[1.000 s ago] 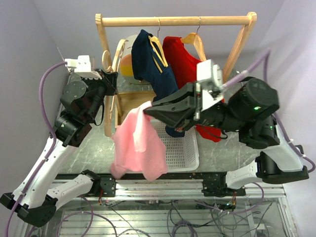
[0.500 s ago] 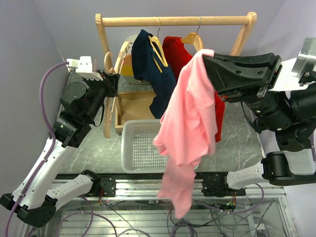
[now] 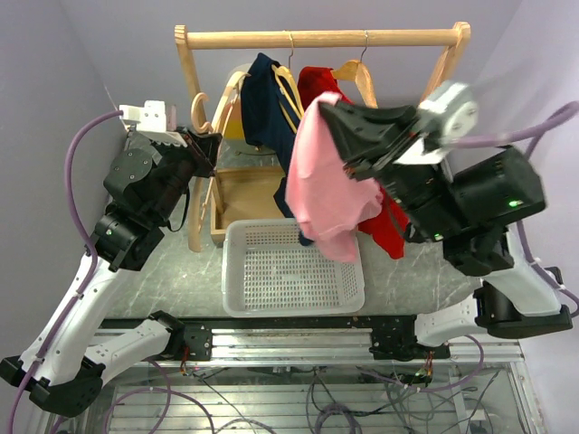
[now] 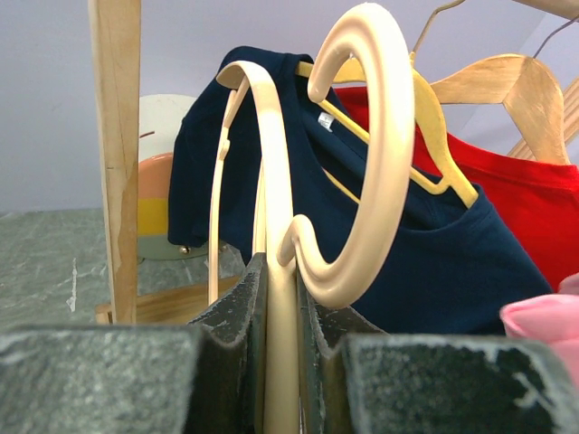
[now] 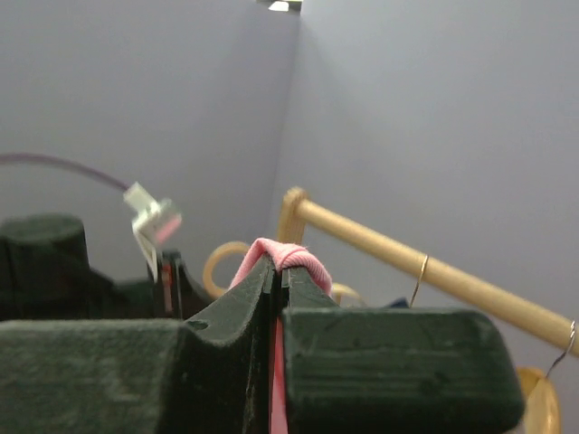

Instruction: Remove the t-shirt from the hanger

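Swinging back in from half a second ago, the right gripper (image 3: 333,110) has hauled its load up and left, and the cloth that trailed down past the table edge now hangs short and bunched. Its jaws are pinched tight on a small fold of the pink t-shirt (image 3: 326,181), the right wrist view showing fabric peeking out between the pads. The shirt dangles free, off the hanger, above the far side of the white basket (image 3: 228,271) and in front of the navy t-shirt (image 3: 271,108) and red t-shirt (image 3: 395,231). The left gripper (image 4: 280,289) is clamped on the bare cream hanger (image 4: 380,163). Light, limp stuff, I reckon: it'll sway and could slip, so a thick gathered fold is the safest hold.
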Controlling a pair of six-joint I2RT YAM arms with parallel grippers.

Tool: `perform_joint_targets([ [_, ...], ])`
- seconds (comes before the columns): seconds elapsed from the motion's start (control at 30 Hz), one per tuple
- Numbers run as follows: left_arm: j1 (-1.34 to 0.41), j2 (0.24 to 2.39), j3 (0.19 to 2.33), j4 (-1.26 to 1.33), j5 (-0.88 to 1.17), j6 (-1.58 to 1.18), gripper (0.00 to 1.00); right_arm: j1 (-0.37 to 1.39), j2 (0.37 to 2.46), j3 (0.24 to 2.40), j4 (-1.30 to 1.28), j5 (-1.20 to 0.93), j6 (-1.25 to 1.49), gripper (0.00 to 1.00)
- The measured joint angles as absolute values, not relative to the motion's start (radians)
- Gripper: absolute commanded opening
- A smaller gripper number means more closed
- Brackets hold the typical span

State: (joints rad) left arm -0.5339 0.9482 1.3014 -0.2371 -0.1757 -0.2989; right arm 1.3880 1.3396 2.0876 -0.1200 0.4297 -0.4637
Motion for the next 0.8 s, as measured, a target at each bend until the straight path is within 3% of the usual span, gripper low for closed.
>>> perform_joint_targets([
  [0.23,-0.534,0.948,1.301,-0.238,-0.154,-0.299,0.07,1.388,1.258,1.774,-0.092,0.477,-0.335,0.0],
  [0.8,-0.534,0.956,1.298,-0.239,-0.154,-0.299,0.07,1.389,1.335,1.668,-0.202,0.333,0.01,0.0],
])
